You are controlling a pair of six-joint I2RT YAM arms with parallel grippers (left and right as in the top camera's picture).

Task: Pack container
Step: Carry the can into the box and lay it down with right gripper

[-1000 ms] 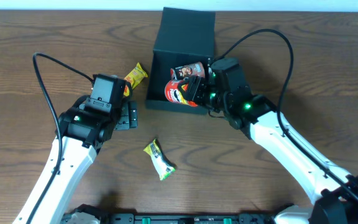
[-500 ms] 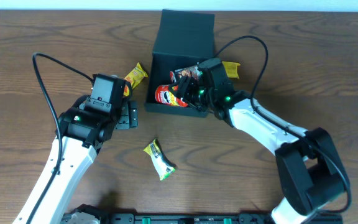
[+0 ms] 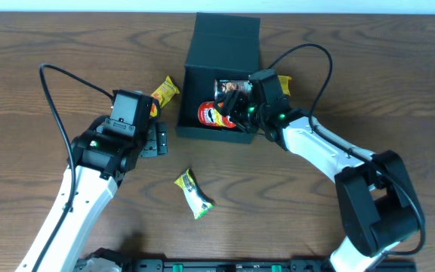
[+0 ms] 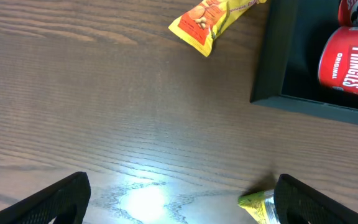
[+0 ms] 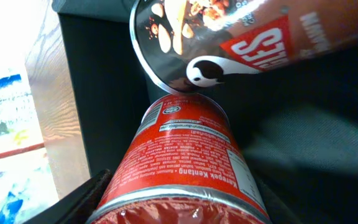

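The container is a dark teal square box with its flap lid open at the back. A dark chip can lies inside it. My right gripper reaches into the box and is shut on a red chip can. In the right wrist view the red can fills the space between my fingers, its end against the dark can. My left gripper is open and empty above the table left of the box. The left wrist view shows its fingers wide apart over bare wood.
A yellow snack packet lies left of the box, also in the left wrist view. Another yellow packet lies at its right. A green-yellow packet lies in front, near the left gripper's right fingertip. The box's front wall is close.
My right arm has swung in over the box. The red can in its jaws went left, then back a little right, inside the box. The left arm has not moved.
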